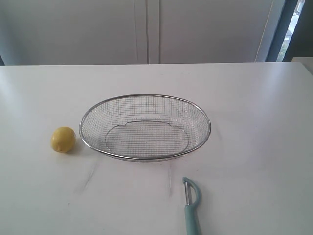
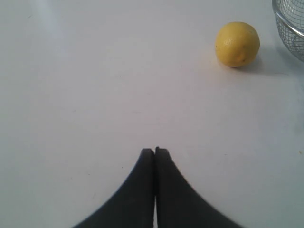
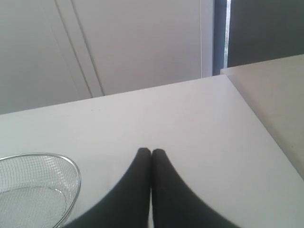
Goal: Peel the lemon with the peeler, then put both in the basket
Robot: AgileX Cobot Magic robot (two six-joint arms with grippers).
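Note:
The yellow lemon sits on the white table just left of the wire basket, a little apart from its rim. The teal peeler lies in front of the basket near the table's front edge, head toward the basket. Neither arm shows in the exterior view. In the left wrist view my left gripper is shut with nothing in it, well short of the lemon. My right gripper is also shut and holds nothing, with part of the basket's rim off to one side.
White cabinet doors stand behind the table. In the right wrist view the table's side edge runs close by, with a second pale surface beyond it. The basket holds nothing.

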